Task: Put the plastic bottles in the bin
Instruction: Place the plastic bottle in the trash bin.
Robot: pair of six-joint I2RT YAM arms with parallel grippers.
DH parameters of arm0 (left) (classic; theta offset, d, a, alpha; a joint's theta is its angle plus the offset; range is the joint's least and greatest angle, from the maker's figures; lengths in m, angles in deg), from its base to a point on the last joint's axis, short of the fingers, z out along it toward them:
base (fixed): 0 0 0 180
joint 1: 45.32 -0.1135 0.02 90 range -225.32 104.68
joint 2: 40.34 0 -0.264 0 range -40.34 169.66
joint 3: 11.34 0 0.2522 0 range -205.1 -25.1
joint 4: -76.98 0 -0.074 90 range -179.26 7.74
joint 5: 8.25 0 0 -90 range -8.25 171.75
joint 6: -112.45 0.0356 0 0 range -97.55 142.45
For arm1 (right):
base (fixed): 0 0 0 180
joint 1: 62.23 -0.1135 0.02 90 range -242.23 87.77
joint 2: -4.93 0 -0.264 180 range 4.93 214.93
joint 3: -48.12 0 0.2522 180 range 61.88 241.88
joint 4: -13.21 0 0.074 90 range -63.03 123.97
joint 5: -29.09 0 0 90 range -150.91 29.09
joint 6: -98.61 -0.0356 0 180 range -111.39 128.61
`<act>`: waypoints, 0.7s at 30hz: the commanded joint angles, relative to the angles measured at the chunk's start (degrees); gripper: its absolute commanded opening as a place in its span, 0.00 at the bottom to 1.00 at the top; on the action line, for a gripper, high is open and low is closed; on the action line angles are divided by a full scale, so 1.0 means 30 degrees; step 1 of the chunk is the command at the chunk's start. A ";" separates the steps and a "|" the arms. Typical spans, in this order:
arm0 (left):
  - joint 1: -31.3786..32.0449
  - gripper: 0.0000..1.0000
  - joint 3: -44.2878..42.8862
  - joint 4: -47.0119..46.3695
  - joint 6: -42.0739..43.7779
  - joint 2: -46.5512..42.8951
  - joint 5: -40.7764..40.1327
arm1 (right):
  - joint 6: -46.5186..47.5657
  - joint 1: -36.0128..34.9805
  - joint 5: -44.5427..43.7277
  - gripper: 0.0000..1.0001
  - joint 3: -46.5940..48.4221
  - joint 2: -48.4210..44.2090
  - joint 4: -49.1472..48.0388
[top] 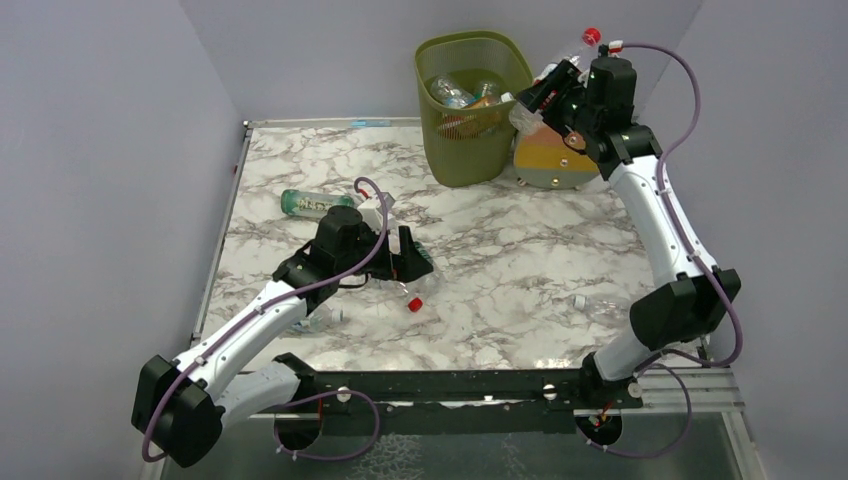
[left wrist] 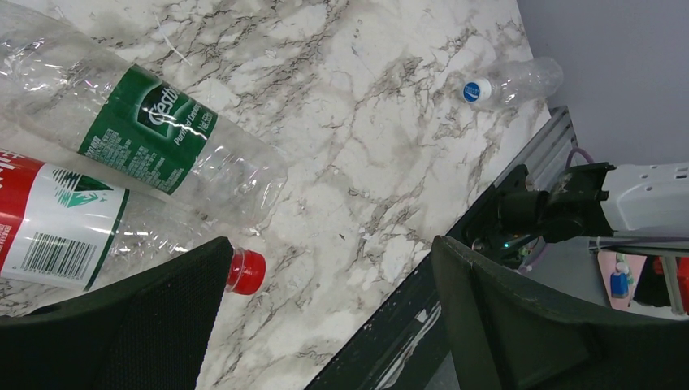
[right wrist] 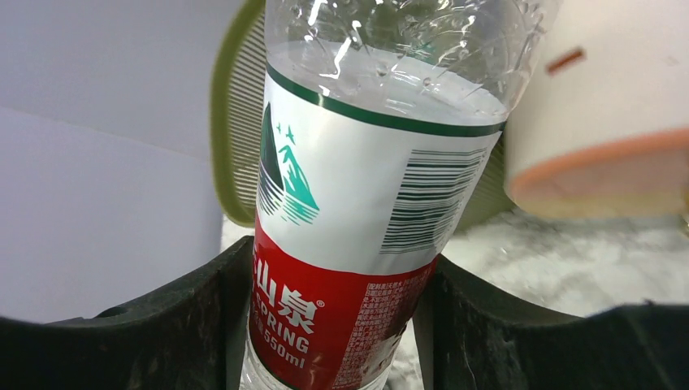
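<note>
The olive-green mesh bin [top: 455, 150] stands at the back and holds several bottles [top: 462, 95]. My right gripper [top: 540, 96] is raised just right of its rim, shut on a red-and-white labelled bottle [top: 575, 50] with a red cap; the right wrist view shows both jaws pressed on the label [right wrist: 357, 203], with the bin [right wrist: 231, 122] behind. My left gripper [top: 417, 262] is open and empty low over the table. Beside it lie a red-capped bottle [left wrist: 65, 227] and a green-labelled bottle [left wrist: 146, 122]. Another green bottle [top: 315, 203] lies at the left. A blue-capped bottle [top: 600, 303] lies at the right.
A cream drum with an orange-and-yellow face [top: 555, 160] leans right of the bin, under my right gripper; it also shows in the right wrist view [right wrist: 601, 106]. The black base rail [top: 450, 385] runs along the near edge. Grey walls close in the left, back and right.
</note>
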 commanded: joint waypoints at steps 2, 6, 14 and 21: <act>0.0110 0.99 -0.0689 0.0058 -0.0131 -0.0591 -0.0382 | 0.0402 -0.0486 0.2348 0.56 0.3210 0.2460 -0.3248; 0.0092 0.99 -0.0797 0.0276 -0.0192 -0.0891 -0.0467 | 0.0445 -0.0907 0.3048 0.57 0.5213 0.4443 -0.4870; 0.0108 0.99 -0.0693 0.0667 -0.0336 -0.1521 -0.0637 | 0.1625 -0.1561 0.4114 0.57 0.9437 0.8867 -0.6648; 0.0087 0.99 -0.0495 0.0816 -0.0432 -0.1922 -0.0788 | 0.1844 -0.1671 0.4726 0.63 1.2843 1.1729 -0.5852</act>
